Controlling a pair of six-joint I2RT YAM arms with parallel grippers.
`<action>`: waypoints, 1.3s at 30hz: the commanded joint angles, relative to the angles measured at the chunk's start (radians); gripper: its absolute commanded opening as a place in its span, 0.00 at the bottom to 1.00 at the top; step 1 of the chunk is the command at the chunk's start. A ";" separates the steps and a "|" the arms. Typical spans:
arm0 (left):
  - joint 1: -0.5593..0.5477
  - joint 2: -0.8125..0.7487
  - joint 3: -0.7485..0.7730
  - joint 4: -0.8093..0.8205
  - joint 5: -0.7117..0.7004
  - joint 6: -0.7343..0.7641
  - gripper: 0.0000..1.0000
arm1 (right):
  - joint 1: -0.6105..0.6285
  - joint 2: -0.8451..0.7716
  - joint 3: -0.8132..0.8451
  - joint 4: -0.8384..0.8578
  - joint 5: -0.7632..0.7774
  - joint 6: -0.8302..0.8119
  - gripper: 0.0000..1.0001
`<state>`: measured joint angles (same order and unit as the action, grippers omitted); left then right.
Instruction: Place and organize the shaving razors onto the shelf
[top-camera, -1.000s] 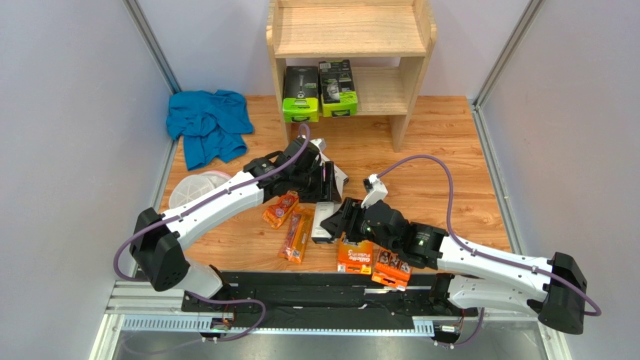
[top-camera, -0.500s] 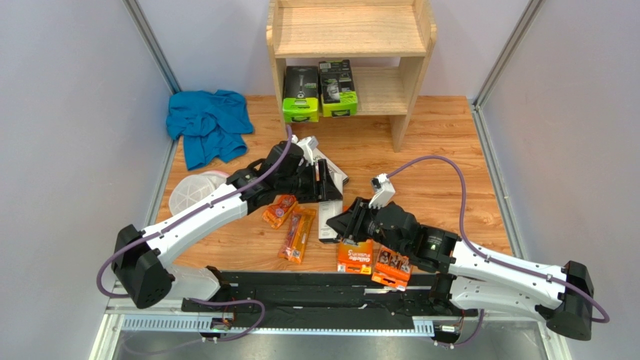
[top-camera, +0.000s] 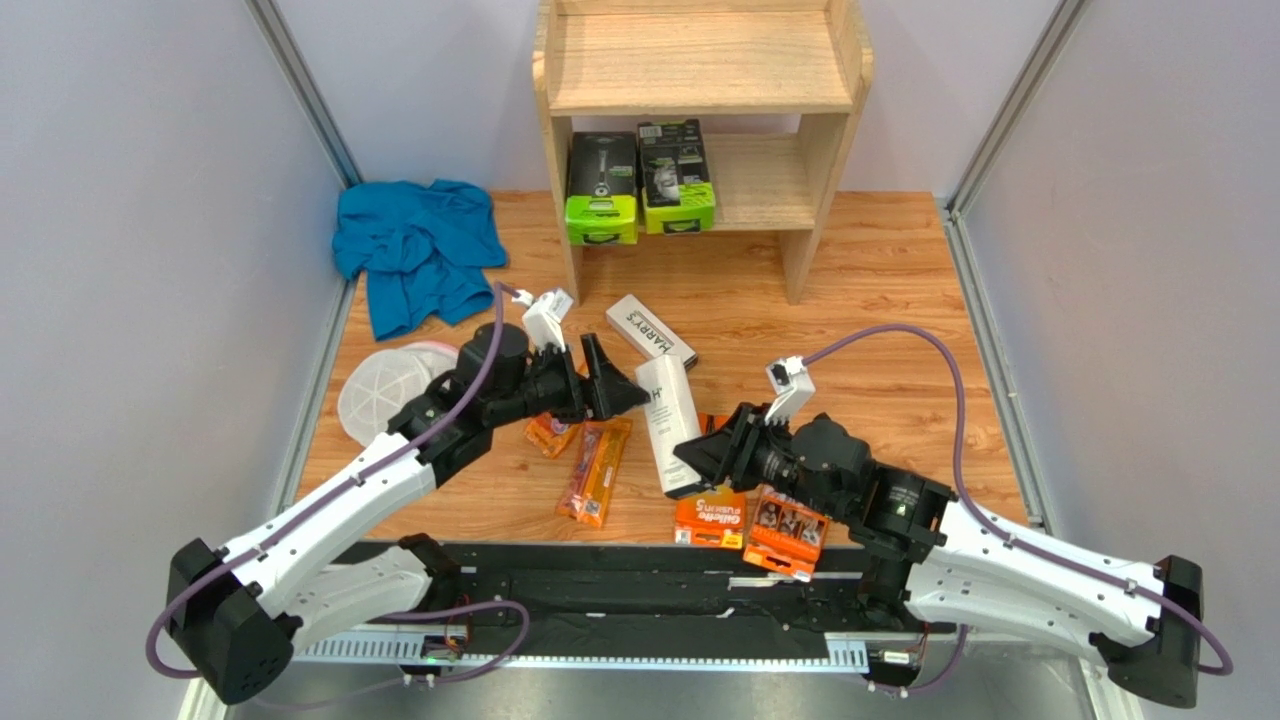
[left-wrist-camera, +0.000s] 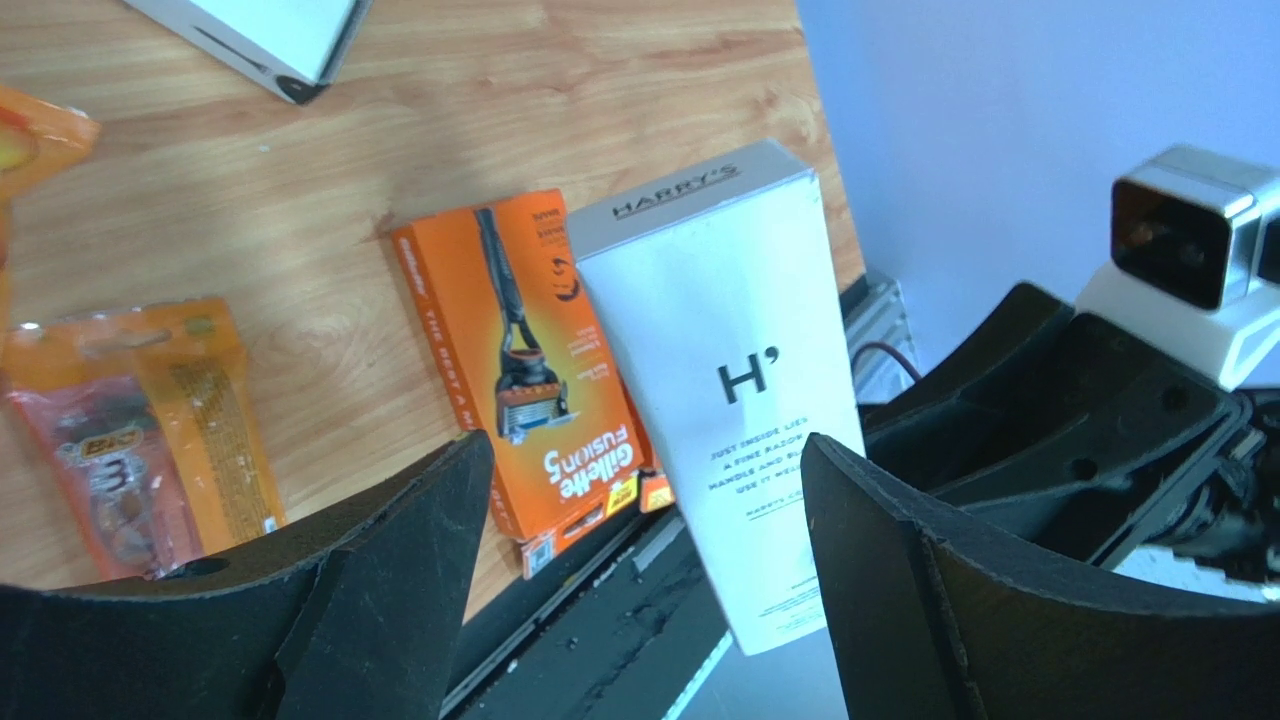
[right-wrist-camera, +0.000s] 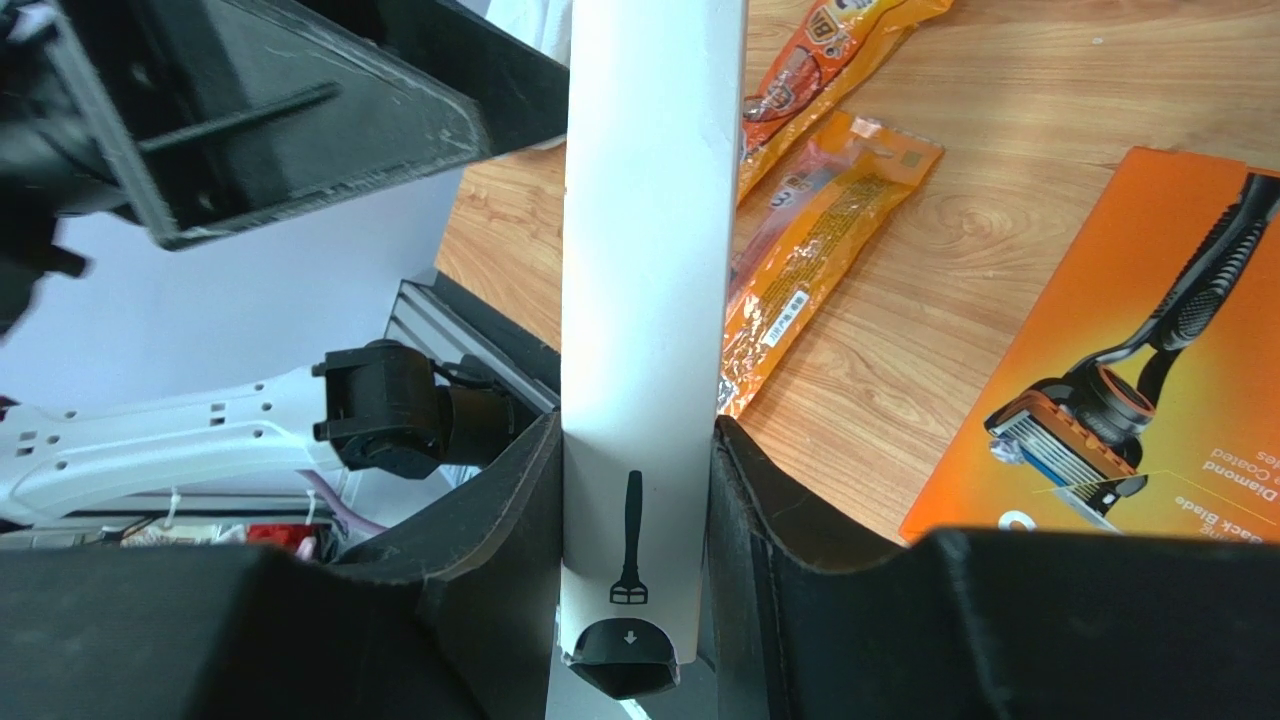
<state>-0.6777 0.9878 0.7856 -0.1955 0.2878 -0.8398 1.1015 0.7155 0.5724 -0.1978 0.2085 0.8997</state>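
**Handover complete**

Light wooden two-tier shelf (top-camera: 699, 68) awaits at the back. The long white HARRY'S razor box (top-camera: 669, 428) hangs tilted above the tabletop (top-camera: 887, 300); my right fingers (right-wrist-camera: 504, 518) now clamp it, my left fingers (left-wrist-camera: 406, 555) have just released, spread wide.

Wood-grain tabletop (top-camera: 887, 330) carries a pale wooden shelf (top-camera: 699, 60), crumpled blue cloth (top-camera: 421, 248), white mesh discs (top-camera: 379, 398), a long white box (top-camera: 651, 330), two orange blister packs (top-camera: 594, 468), two flat orange boxes (top-camera: 709, 518).
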 joint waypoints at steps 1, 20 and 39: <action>0.020 -0.055 -0.147 0.362 0.112 -0.071 0.84 | -0.017 -0.056 0.000 0.064 -0.064 -0.031 0.23; 0.052 0.196 -0.379 1.426 0.405 -0.383 0.57 | -0.051 0.030 0.050 0.166 -0.344 -0.071 0.24; 0.053 0.215 -0.270 1.272 0.212 -0.470 0.00 | -0.052 -0.295 -0.084 0.023 -0.011 0.033 0.92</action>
<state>-0.6273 1.1961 0.4427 1.0473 0.6121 -1.2667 1.0504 0.4976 0.5385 -0.1482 0.0734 0.8875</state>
